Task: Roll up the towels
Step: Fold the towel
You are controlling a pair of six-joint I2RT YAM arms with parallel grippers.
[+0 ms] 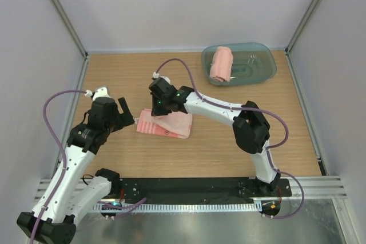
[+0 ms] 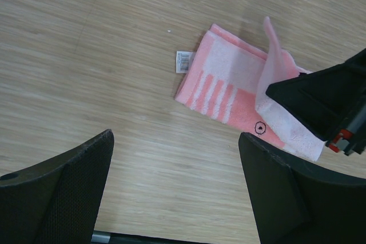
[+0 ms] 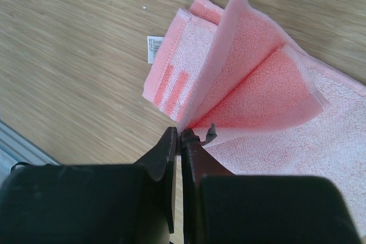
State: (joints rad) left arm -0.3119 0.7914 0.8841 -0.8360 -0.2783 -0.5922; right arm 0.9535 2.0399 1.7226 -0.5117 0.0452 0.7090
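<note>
Right gripper point(image 3: 179, 135) is pinched tight on a single raised ply at the edge of the folded towel point(image 1: 171, 125), which lies mid-table point(image 1: 114, 72); the rolled towel point(image 1: 221, 64) sits in the tub point(image 1: 263, 70) at the far right. Left gripper point(image 1: 127, 115) stands wide apart just left of the cloth, holding nothing. Risk: with one ply held and the rest unpinned, a pull may unfold or drag the towel instead of rolling it, or the thin grip may slip
</note>
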